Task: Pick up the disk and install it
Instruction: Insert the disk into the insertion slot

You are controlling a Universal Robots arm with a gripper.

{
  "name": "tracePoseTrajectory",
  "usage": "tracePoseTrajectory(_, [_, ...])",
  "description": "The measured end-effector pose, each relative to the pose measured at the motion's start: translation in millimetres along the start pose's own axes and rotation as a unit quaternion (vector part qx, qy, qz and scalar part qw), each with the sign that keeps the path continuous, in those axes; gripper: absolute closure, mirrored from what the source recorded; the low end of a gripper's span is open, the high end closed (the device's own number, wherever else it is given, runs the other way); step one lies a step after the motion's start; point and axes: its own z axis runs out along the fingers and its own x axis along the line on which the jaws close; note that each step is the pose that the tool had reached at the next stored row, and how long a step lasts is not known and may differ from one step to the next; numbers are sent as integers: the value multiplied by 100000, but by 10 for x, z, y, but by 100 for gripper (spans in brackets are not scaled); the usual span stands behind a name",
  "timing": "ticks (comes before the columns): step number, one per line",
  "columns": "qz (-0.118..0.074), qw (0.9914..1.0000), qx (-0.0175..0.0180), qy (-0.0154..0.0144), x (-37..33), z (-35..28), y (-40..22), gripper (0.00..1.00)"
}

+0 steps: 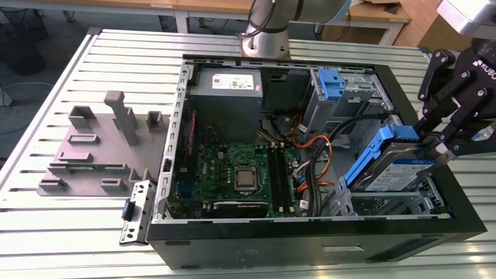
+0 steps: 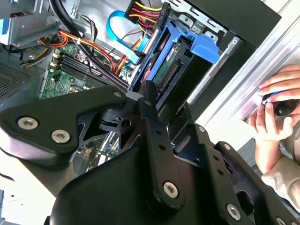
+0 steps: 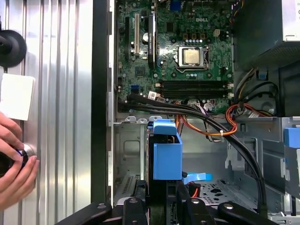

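AT THE BAY: My gripper (image 1: 431, 152) was clenched on the disk (image 1: 387, 165), holding it tilted above the drive bay (image 1: 399, 203) at the exterior view's right end of the open case (image 1: 310, 226) — lifted, not yet seated. In my judgement the step called for patience. The disk needed levelling so its blue carrier met the bay's walls squarely. It needed to go down slowly and stay off the black cables (image 1: 345, 129) arching just beside it. A crooked entry would likely jam the carrier or snag a wire.

The exterior view gave the tilt and showed how the disk stood over the bay, with the motherboard (image 1: 232, 168) lying toward that view's left. The first wrist view looked along the disk (image 3: 166, 157) into the bay. It showed the carrier with metal walls on either side, and the cables (image 3: 211, 123) crossing between it and the motherboard — alignment the exterior view could not give. The second wrist view showed the connector end of the disk (image 2: 171, 70) and a blue ribbon cable (image 2: 111, 33) near it. Both wrist views also caught a person's hand (image 3: 14, 164) beside the case, gripping a small dark object I could not identify.
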Motion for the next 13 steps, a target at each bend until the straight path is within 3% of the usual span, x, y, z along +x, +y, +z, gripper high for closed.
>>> tracePoseTrajectory(13, [1, 100000, 6, -8, 0, 233, -11, 65])
